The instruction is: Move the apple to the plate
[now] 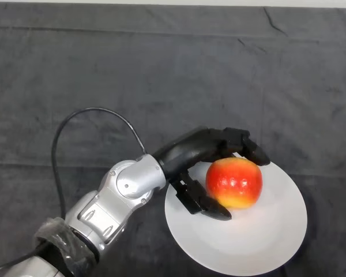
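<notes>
- apple, red over most of its skin and yellow along its near underside, sits on the white plate, toward the plate's far part rather than its middle.
- left hand is wrapped about it: the upper fingers arch over the far side and top of the fruit, the lower one comes round the near left side, so the apple is clamped between them.
- that two-sided hold makes sense for a round, smooth thing; pressed from one side only, it would roll off.
- silver-grey arm reaches in from the near left, though the apple has landed on the plate's far part, not the side closest to the arm.
- plate lies flat on the dark cloth, toward the near right of the table, its near rim close to the edge of view.
- whether the apple's full weight rests on the plate or hangs a touch above it i cannot tell from here; it looks down.
- by my reckoning the carrying is as good as done, and what is left is to let the fingers spread and draw the hand away gently, lest the apple be nudged and roll.
</notes>
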